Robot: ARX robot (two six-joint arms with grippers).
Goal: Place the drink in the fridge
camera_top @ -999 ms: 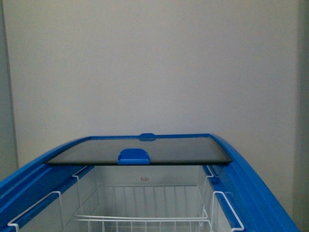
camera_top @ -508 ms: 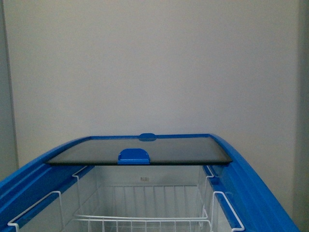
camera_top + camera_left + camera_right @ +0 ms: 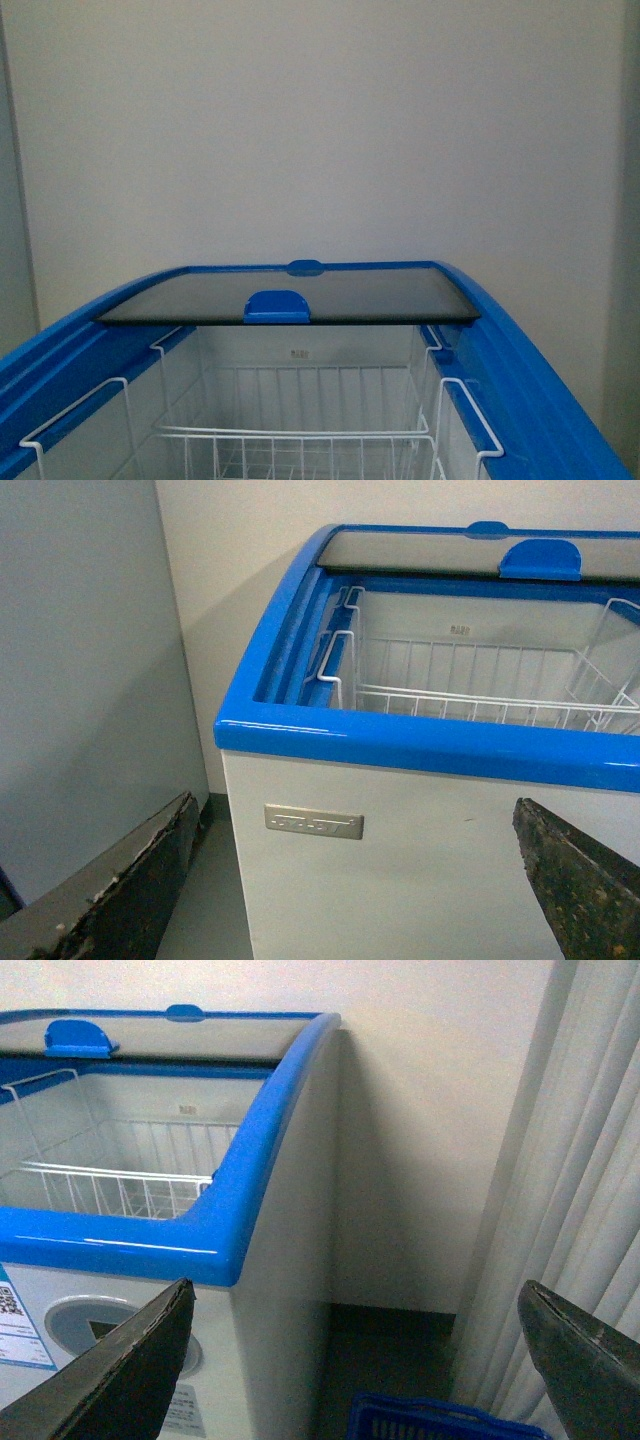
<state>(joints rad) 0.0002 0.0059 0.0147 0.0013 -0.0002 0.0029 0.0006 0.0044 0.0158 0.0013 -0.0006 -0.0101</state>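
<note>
The fridge [image 3: 530, 390] is a white chest cooler with a blue rim, right in front of me. Its glass lid [image 3: 290, 298] is slid to the far end, so the near half is open onto white wire baskets [image 3: 300, 445]. It also shows in the left wrist view [image 3: 400, 745] and the right wrist view [image 3: 250, 1170]. My left gripper [image 3: 355, 880] is open and empty, low in front of the fridge's white front wall. My right gripper [image 3: 360, 1360] is open and empty beside the fridge's right front corner. The drink is out of view.
A grey-white cabinet wall [image 3: 80, 680] stands close on the fridge's left. A pale curtain [image 3: 570, 1160] hangs on its right, with a blue crate [image 3: 430, 1422] on the floor below. A plain wall [image 3: 320, 130] is behind the fridge.
The front view has shifted slightly: the fridge's rim and lid sit a little higher in the picture, and more of the wire baskets shows. Nothing else moved.
</note>
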